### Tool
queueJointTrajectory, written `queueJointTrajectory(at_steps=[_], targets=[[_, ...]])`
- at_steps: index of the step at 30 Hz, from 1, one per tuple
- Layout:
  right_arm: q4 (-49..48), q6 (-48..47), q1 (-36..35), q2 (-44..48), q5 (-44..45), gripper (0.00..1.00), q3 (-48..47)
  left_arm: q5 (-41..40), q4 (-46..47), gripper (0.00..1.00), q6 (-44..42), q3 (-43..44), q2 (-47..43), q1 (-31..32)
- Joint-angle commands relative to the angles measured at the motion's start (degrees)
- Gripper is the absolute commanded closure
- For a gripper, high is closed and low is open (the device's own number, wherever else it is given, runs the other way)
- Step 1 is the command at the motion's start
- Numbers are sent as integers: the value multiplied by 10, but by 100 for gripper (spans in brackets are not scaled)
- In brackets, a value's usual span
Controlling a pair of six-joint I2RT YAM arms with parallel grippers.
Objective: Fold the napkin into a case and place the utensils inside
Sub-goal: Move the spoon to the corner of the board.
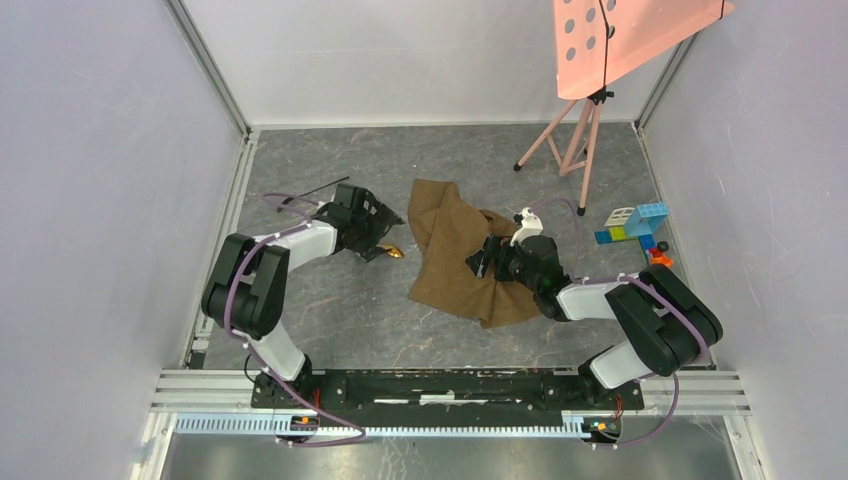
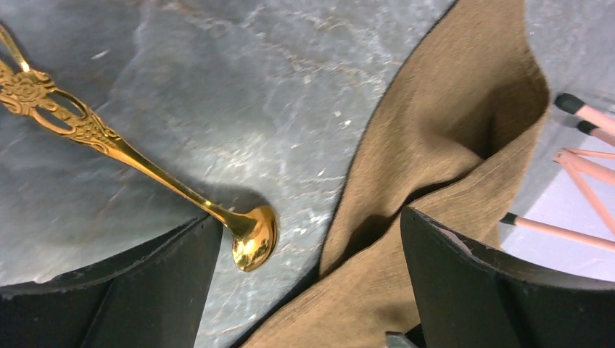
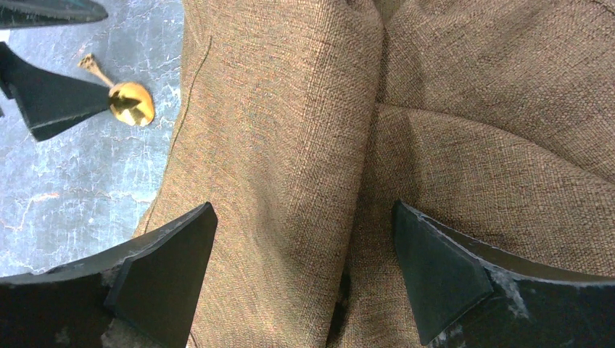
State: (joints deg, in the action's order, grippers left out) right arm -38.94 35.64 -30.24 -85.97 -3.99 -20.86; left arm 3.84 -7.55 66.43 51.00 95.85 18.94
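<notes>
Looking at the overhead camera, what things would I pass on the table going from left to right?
In order: thin black utensil → gold spoon → brown napkin → coloured toy blocks.

The napkin [image 1: 455, 265] lies on the table [image 1: 330, 310] in the middle of the top view. The spoon [image 1: 394, 251] lies just left of it, not touching. The left gripper [image 1: 383, 238] is over the spoon. The right gripper [image 1: 480, 262] is over the napkin. A thin utensil [image 1: 318, 189] lies up and left of the spoon. Toy blocks [image 1: 632, 225] sit far right, with a 3-legged stand [image 1: 575, 140] behind them.
</notes>
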Motion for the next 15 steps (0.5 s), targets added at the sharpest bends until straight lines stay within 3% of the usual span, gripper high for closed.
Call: queueJointTrajectory(at_steps=[1,12,15], targets=[[11,-7,-3,3,3,2,4,44,54,0,24,28,53,-13],[6,-6,-3,7,6,2,9,37,253,1,69,42,155,-151],[7,-6,-4,6,7,2,9,22,242,1,40,78,181,-177]])
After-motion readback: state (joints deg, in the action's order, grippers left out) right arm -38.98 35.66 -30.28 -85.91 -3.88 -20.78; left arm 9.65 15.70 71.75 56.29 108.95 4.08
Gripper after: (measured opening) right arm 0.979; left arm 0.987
